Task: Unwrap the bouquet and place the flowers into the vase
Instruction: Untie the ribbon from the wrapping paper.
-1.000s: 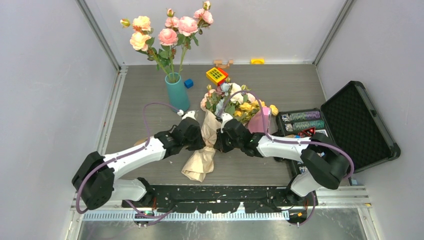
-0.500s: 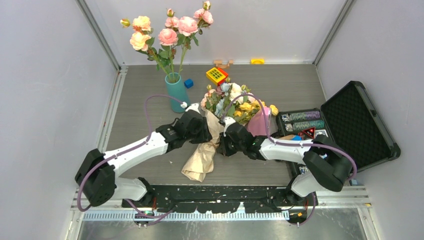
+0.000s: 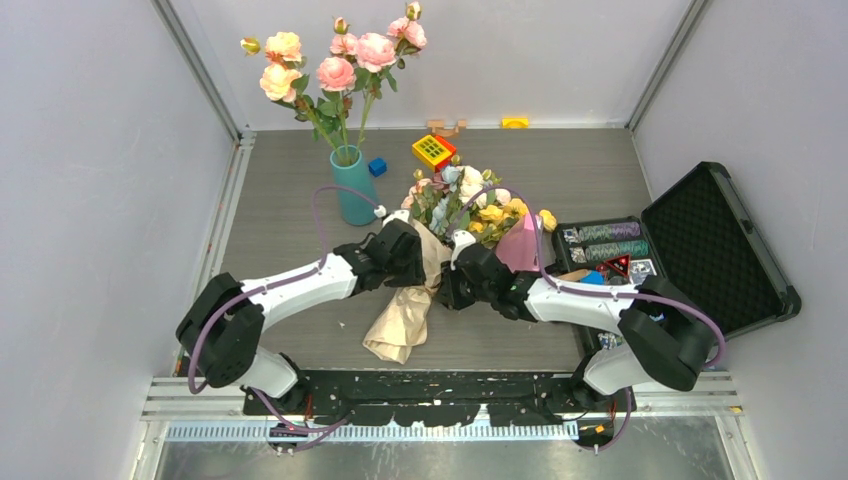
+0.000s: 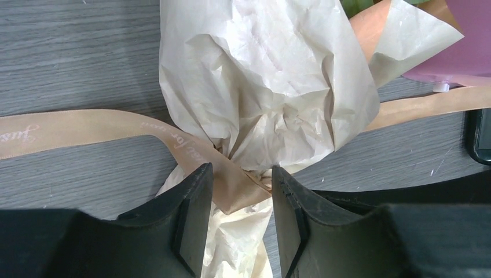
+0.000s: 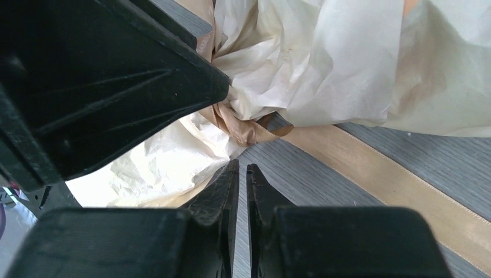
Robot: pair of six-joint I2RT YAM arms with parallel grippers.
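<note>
Grey tabletop (image 4: 69, 52): ribbon knot (image 4: 234, 188) between left tool (image 4: 242, 200) jaws, hidden overhead.

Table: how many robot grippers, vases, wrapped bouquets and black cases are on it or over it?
Grippers: 2 (left gripper, right gripper)
Vases: 1 (teal vase)
Wrapped bouquets: 1 (bouquet)
Black cases: 1 (black case)
Total: 5

The grey table (image 3: 280, 230) bears the bouquet (image 3: 405, 320), the vase (image 3: 355, 195), a blue cube (image 3: 377, 167) and a black case (image 3: 715, 250).
</note>
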